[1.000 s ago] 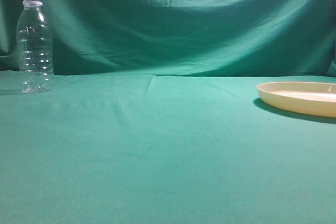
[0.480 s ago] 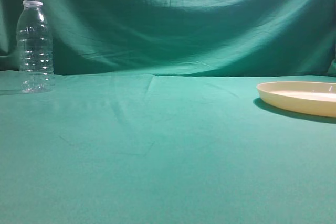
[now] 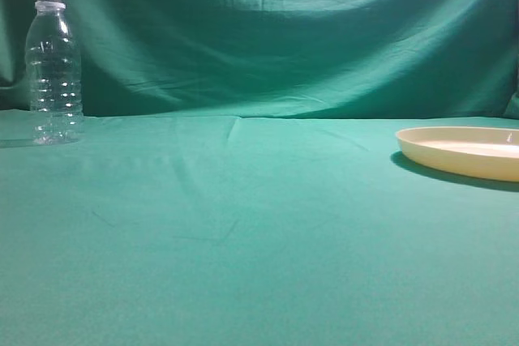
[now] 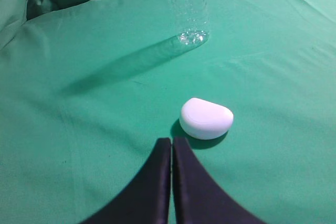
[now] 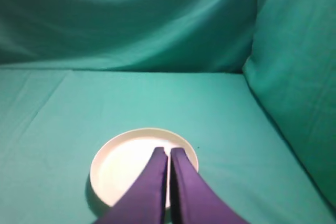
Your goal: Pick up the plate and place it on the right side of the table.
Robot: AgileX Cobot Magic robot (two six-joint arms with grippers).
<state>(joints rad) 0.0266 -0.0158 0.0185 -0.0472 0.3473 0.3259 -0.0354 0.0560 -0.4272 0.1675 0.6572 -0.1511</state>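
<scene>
Wrinkled teal-green cloth-draped table (image 3: pixel 243 224) fills every view, same green cloth backdrop (image 3: pixel 276 30) behind. Wide shallow round cream plastic plate (image 3: pixel 462 150) lies flat at far right edge of the exterior view, partly cut off. Clear ribbed plastic bottle (image 3: pixel 54 66) stands upright far left, well apart from plate. Small white rounded plastic object (image 4: pixel 206 118) sits just beyond left gripper (image 4: pixel 171 145), jaws pressed together, empty. Right gripper (image 5: pixel 168 155) also closed, empty, over the plate (image 5: pixel 142 169).

Smooth cream plastic plate (image 3: pixel 466 151), clear ribbed plastic bottle (image 3: pixel 54 70), wrinkled matt green cloth table (image 3: pixel 243 232)
</scene>
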